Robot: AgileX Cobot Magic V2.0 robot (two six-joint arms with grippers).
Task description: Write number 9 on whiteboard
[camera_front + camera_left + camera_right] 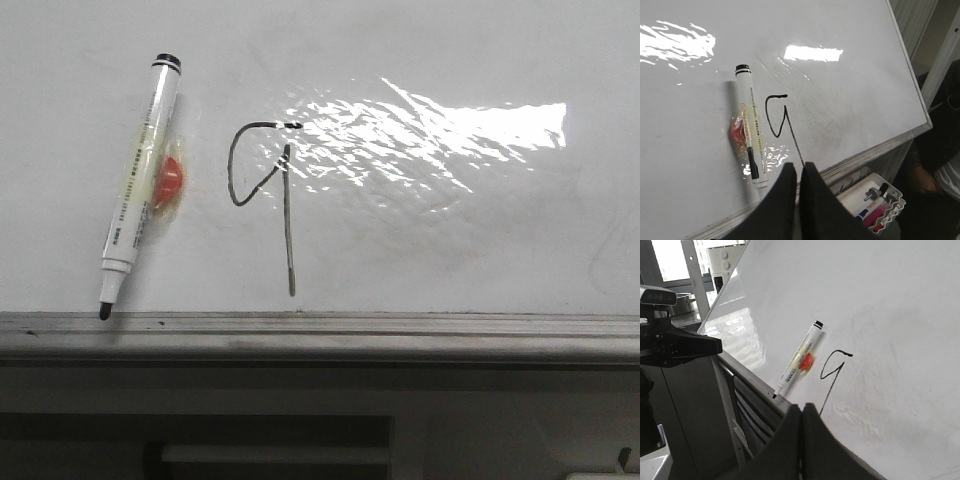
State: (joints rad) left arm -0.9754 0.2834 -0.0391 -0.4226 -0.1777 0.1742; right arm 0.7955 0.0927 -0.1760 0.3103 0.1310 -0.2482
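On the whiteboard: the number 9 is showing as a thin black figure, its open loop sitting just left of the bright glare and its stem running down toward the grey ledge.
Marker: lying tilted just left of the number 9, tip resting at the ledge, cap end pointing up; it is sitting over a red and yellow patch, possibly a holder or tape keeping it on the board, though I cannot tell which.
Left gripper: hovering off the board just below the foot of the 9's stem, fingers pressed together with nothing between them.
Right gripper: hanging apart from the board near the ledge, fingers likewise closed and carrying nothing; the 9 is lying just beyond its tips, the marker a little further along the ledge.
Why so: with the figure drawn and neither gripper holding the marker, the writing is looking finished, and both arms appear to be standing clear.
Tray of markers: sitting below the ledge, beside the left gripper.
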